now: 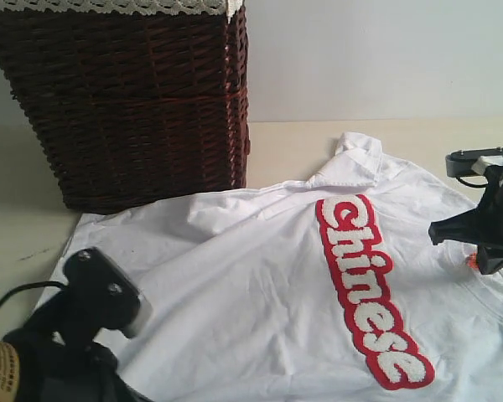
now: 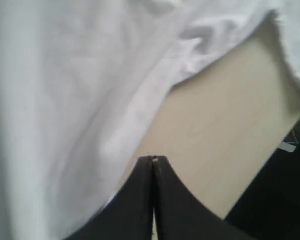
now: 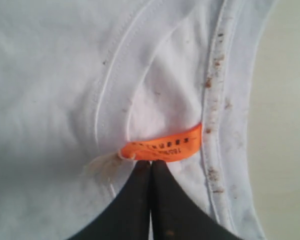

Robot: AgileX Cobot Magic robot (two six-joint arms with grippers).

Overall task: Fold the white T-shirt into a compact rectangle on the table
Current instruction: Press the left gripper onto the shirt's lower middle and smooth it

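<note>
The shirt is soft and limp; you should pinch it at the edges. The left gripper and right gripper both have their fingers pressed together.

The lettering on the white T-shirt reads "Chinese" in fuzzy white letters outlined in red, running from 11 o'clock toward 5 o'clock in the exterior view. The orange tag at the neckline carries two lines of small dark print, too fine to read. A tan label on the left arm shows illegible dark marks.
</note>
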